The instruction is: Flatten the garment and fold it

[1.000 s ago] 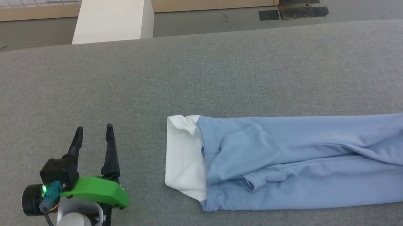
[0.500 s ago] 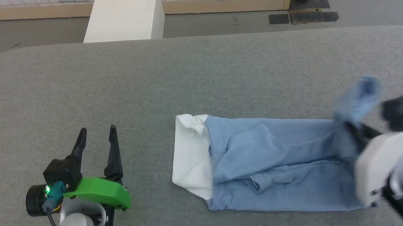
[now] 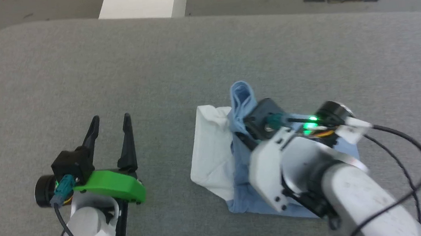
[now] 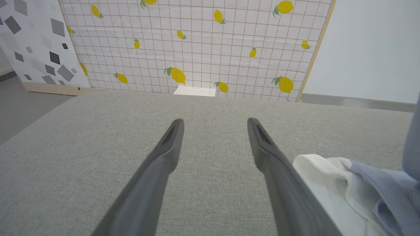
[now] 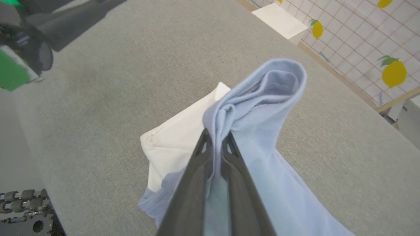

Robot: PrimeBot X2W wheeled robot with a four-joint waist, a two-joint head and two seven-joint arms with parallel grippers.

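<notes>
Garment: the garment (image 3: 239,203) is lying on the grey table (image 3: 72,70), with its white collar (image 3: 211,161) flat at one end and the blue body running away from that collar under the right arm.
Right gripper: the right gripper (image 5: 215,136) is pinching a bunched blue edge of the garment between closed jaws and holding it raised just above the collar, on the collar's blue side.
Left gripper: the left gripper (image 3: 111,120) is waiting over bare table on the side of the collar away from the blue cloth. It is near the collar but apart from it, and its jaws are standing wide with nothing between them.
Done, as judged: the cloth is looking smoothed and narrowed already, and the far end is being brought over towards the collar, so a lengthwise fold seems to be well under way.
Left, as judged: the held edge is not yet lying on the collar. It is needing to be lowered, squared with the collar end and let go, and the puffed fold is probably wanting a press flat.
Risk: the bunched edge is likely to land crumpled beside the collar.
</notes>
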